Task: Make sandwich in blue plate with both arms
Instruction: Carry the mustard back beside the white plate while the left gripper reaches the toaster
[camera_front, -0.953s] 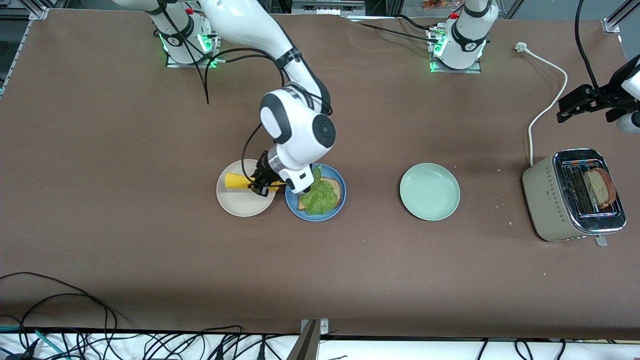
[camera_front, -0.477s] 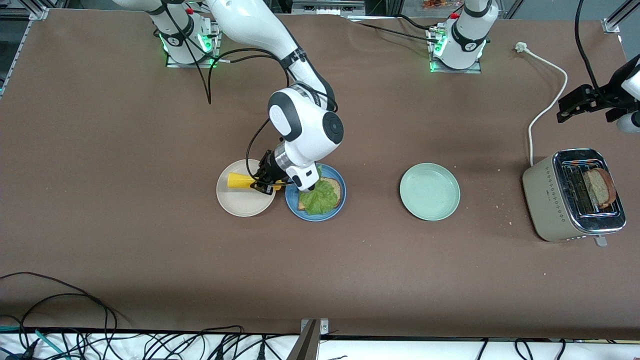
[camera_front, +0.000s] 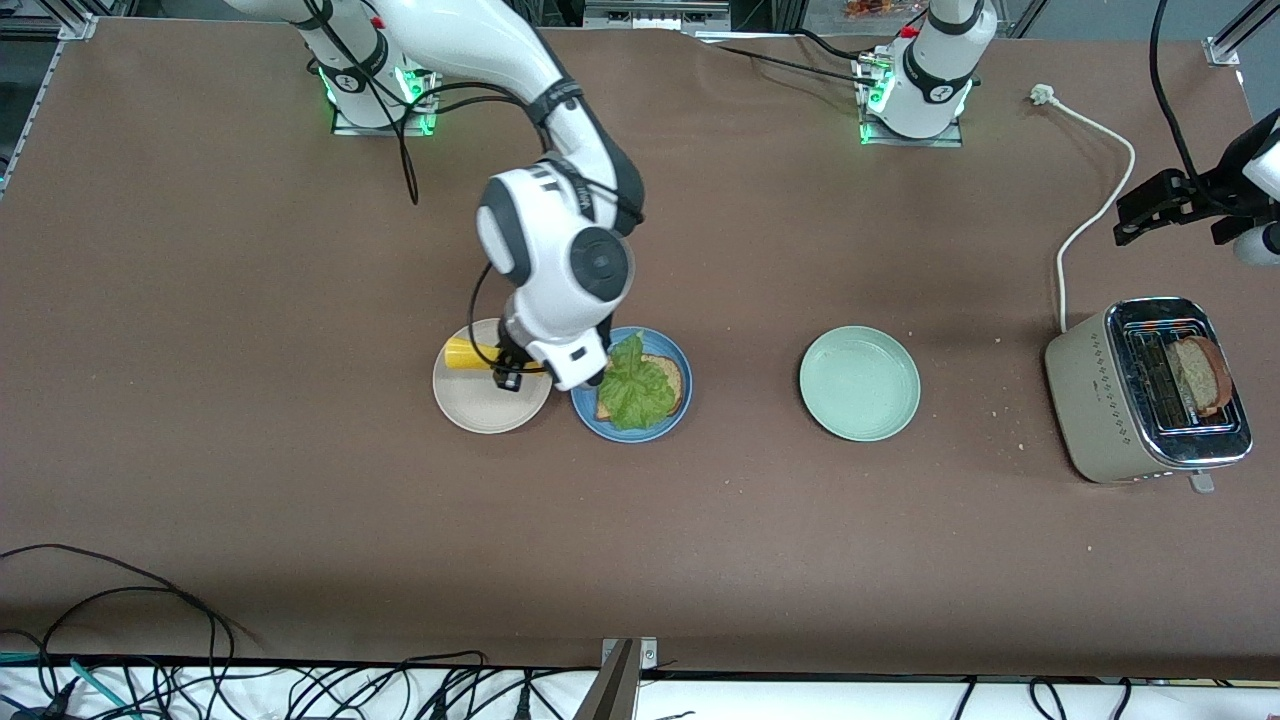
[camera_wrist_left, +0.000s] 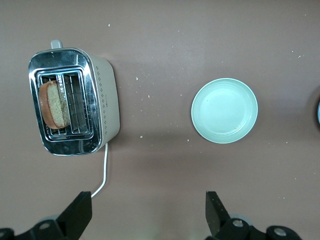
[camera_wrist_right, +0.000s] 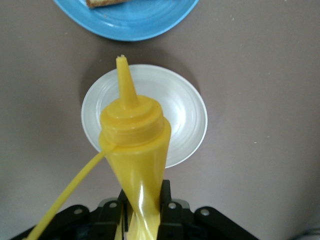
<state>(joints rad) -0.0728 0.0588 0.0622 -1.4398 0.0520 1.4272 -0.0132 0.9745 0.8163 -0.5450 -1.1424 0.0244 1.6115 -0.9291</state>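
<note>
Right gripper (camera_wrist_right: 142, 210) pinches soft yellow bottle (camera_wrist_right: 134, 145) low (walls buckle) over beige plate (camera_wrist_right: 187, 117); left gripper (camera_wrist_left: 150, 212) waits, agape.

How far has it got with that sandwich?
Partly done: one bread slice lies on the blue plate with lettuce on top. In hand: the right pincer grips a yellow squeeze bottle over the beige plate. Left: the second slice sits in the toaster; the left pincer waits open above it.
</note>
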